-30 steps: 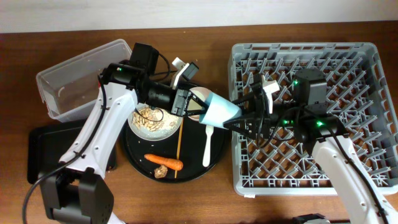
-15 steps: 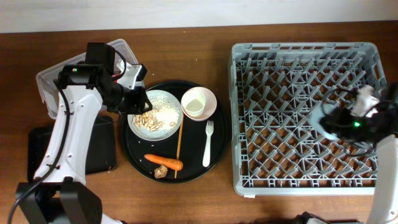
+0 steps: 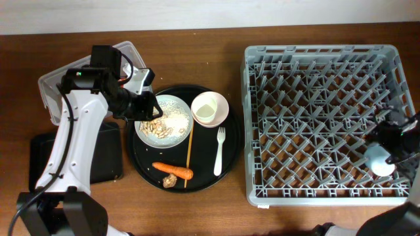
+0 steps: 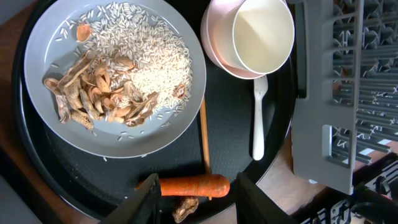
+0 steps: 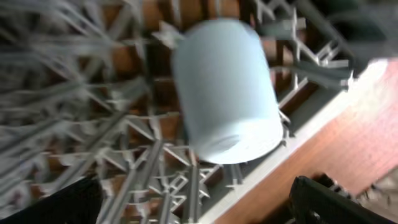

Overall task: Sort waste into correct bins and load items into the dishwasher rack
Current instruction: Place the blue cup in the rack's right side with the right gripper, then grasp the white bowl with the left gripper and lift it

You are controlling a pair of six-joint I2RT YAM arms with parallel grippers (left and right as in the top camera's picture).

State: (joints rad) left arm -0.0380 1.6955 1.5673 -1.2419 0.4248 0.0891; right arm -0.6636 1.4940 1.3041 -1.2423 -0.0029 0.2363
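While my left gripper [image 4: 198, 200] hangs over the tray [image 4: 62, 171], fingers partly open and empty just above the carrot [image 4: 194, 185], I see the blue cup [image 5: 227, 93] lying in the rack [image 3: 321, 50] near its right edge. My right gripper [image 5: 193, 208] is blurred, fingers wide apart, off the cup.

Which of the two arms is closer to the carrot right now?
Left. The left gripper hangs over the plate, close to the carrot on the same tray; the right gripper is far off at the rack's right edge.
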